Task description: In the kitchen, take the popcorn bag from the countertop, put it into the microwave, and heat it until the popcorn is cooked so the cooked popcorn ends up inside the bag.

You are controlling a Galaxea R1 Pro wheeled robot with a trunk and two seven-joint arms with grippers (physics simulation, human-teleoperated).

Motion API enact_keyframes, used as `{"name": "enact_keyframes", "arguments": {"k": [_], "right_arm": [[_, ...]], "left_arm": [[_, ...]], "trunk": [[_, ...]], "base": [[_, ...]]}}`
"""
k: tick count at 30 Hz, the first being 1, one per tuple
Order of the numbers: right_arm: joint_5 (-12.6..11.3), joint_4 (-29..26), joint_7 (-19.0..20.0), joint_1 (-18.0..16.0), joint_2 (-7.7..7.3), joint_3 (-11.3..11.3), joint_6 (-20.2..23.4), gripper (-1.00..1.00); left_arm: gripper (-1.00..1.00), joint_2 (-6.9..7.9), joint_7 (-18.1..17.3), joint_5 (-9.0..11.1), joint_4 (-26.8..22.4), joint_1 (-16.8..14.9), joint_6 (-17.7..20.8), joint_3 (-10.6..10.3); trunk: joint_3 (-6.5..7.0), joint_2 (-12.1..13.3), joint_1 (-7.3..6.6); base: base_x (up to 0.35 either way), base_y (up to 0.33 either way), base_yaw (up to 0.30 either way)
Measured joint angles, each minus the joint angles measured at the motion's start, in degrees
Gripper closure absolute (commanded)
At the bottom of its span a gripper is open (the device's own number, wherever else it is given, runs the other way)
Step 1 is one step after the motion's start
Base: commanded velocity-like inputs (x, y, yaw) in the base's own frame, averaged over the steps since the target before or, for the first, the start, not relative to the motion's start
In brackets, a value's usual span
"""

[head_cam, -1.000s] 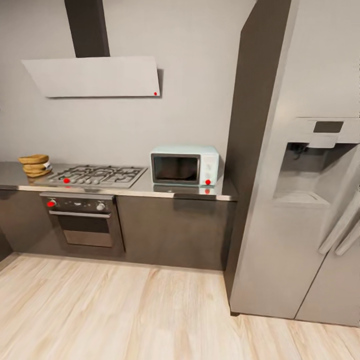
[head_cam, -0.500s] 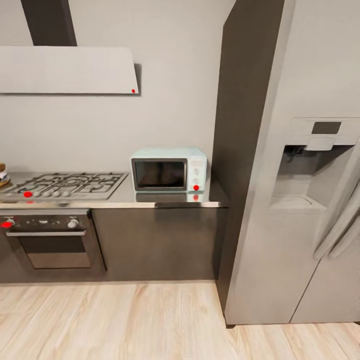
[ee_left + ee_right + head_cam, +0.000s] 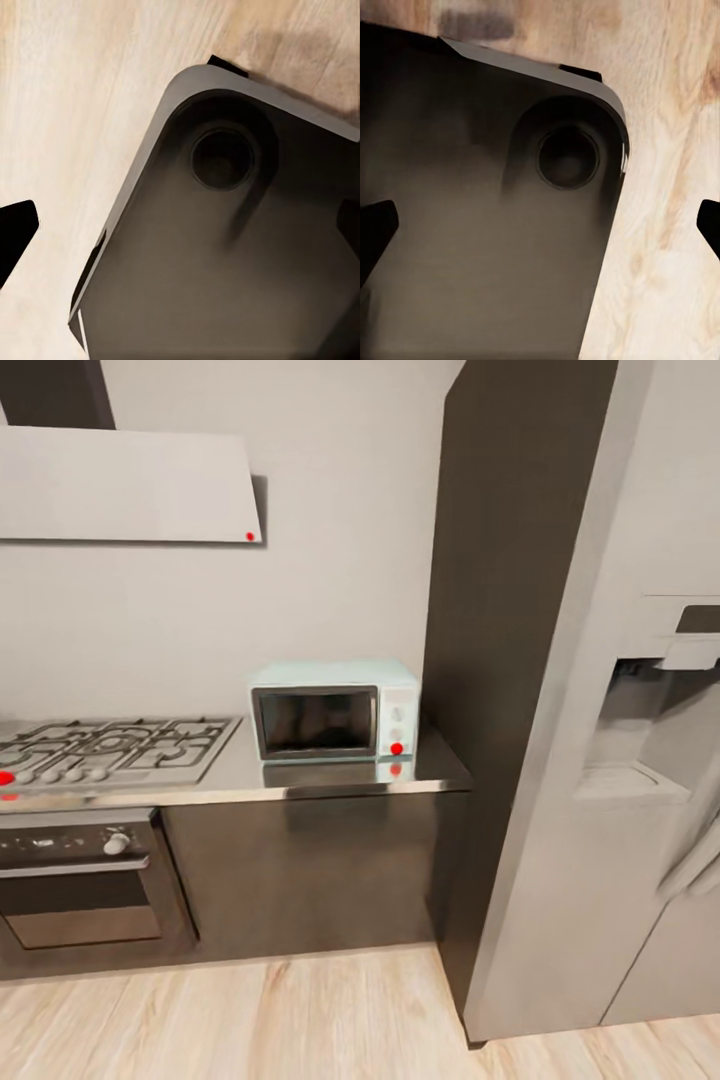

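The pale mint-blue microwave [image 3: 335,710] stands with its dark glass door closed at the right end of the grey metal countertop [image 3: 330,778], close to a tall dark panel. A red dot marks its white knob panel. The popcorn bag is out of view. In the left wrist view, my left gripper [image 3: 180,229] hangs open over my dark base and the wood floor, its fingertips [image 3: 15,234] far apart. My right gripper [image 3: 540,225] is open in the same way above the base, with one of its fingertips [image 3: 375,229] at the picture's edge.
A gas hob [image 3: 110,748] lies left of the microwave, with a built-in steel oven [image 3: 80,885] below and a white slanted hood [image 3: 120,485] above. A big steel fridge [image 3: 620,790] fills the right side. Pale wood floor [image 3: 300,1020] lies before the cabinets.
The head camera has swung right and come closer to the counter. The tan bag at the far left has slid out of the picture; the microwave looks larger.
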Motion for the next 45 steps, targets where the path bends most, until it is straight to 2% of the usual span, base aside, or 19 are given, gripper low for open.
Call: {"name": "enact_keyframes", "arguments": {"k": [9, 21, 31, 33, 34, 35, 36, 37, 38, 39, 40, 41, 42, 43, 44, 45], "right_arm": [[0.00, 0.00, 0.01, 0.00, 0.26, 0.11, 0.30, -1.00], [0.00, -0.01, -0.09, 0.00, 0.25, 0.09, 0.40, -1.00], [0.10, -0.07, 0.90, 0.00, -0.20, 0.34, 0.40, -1.00], [1.07, -0.08, 0.66, 0.00, 0.14, 0.27, 0.37, -1.00], [2.51, -0.07, 0.26, 0.00, 0.12, 0.00, 0.50, -1.00], [2.63, -0.09, 0.34, 0.00, -0.08, -0.13, 0.57, -1.00], [2.38, -4.63, 0.57, -0.03, 0.24, 0.01, 4.79, -1.00], [2.14, -13.72, 0.62, -0.03, 0.28, 0.02, 11.11, -1.00], [1.79, -27.15, 1.18, -0.11, 0.43, -0.03, 28.88, -1.00], [1.58, -40.76, 1.65, -0.39, 0.93, 0.01, 37.98, -1.00], [1.48, -55.37, 1.91, -1.14, 1.72, 0.03, 42.44, -1.00], [1.36, -69.53, 2.11, -3.98, 3.22, 0.05, 48.25, -1.00], [1.30, -75.78, 2.19, -9.16, 5.03, 0.04, 54.24, -1.00], [1.36, -77.54, 2.15, -12.39, 6.42, 0.00, 58.45, -1.00], [1.15, -78.90, 2.03, -17.31, 8.41, -0.03, 63.95, -1.00], [1.27, -79.42, 1.98, -22.36, 9.50, -0.07, 66.28, -1.00]], "left_arm": [[-1.00, 0.07, 0.16, 0.03, -0.07, -0.01, 0.02, 0.03], [-1.00, 0.58, -0.17, 0.47, 0.01, 0.01, 0.02, 0.11], [-1.00, 0.62, -0.18, 0.48, -0.01, -0.01, 0.02, 0.11], [-1.00, 0.62, -0.18, 0.48, 0.00, 0.01, 0.01, 0.11], [-1.00, 0.61, 0.03, 0.46, 0.01, 0.02, -0.04, 0.16], [-1.00, 0.59, 0.18, 0.46, 0.01, 0.02, -0.06, 0.18], [-1.00, 0.55, 0.41, 0.47, -0.01, 0.00, -0.07, 0.19], [-1.00, 0.54, 0.43, 0.43, -0.01, 0.02, -0.08, 0.19], [-1.00, 0.51, 0.43, 0.40, -0.04, 0.00, -0.08, 0.20], [-1.00, 0.48, 0.43, 0.35, -0.06, 0.01, -0.08, 0.19], [-1.00, 0.46, 0.43, 0.33, -0.06, 0.01, -0.08, 0.19], [-1.00, 0.42, 0.44, 0.31, -0.05, 0.02, -0.09, 0.19], [-1.00, 0.40, 0.44, 0.30, -0.06, 0.00, -0.08, 0.19], [-1.00, 0.39, 0.44, 0.30, -0.06, -0.01, -0.08, 0.19], [-1.00, 0.37, 0.44, 0.30, -0.06, 0.00, -0.08, 0.19], [-1.00, 0.36, 0.44, 0.30, -0.06, -0.01, -0.08, 0.19]], "trunk": [[0.00, 0.00, 0.03], [0.00, 0.00, 0.03], [0.00, 0.00, 0.03], [0.00, 0.00, 0.03], [0.00, 0.00, 0.03], [0.00, 0.00, 0.03], [0.00, 0.00, 0.03], [0.00, 0.00, 0.03], [0.01, 0.01, 0.03], [0.01, 0.01, 0.03], [0.01, 0.01, 0.03], [0.02, 0.01, 0.03], [0.02, 0.01, 0.03], [0.02, 0.01, 0.03], [0.02, 0.01, 0.03], [0.02, 0.01, 0.03]], "base": [[0.044, 0.045, 0.002], [0.000, 0.000, 0.235], [0.000, 0.000, 0.021], [0.000, 0.000, 0.000], [0.000, 0.000, 0.000], [0.000, 0.000, 0.000], [0.000, 0.000, 0.000], [0.000, 0.000, 0.000], [0.000, 0.000, 0.000], [0.000, 0.000, 0.000], [0.000, 0.000, 0.000], [0.000, 0.000, 0.000], [0.000, 0.000, 0.000], [0.000, 0.000, 0.000], [0.000, 0.000, 0.000], [0.000, 0.000, 0.000]]}}
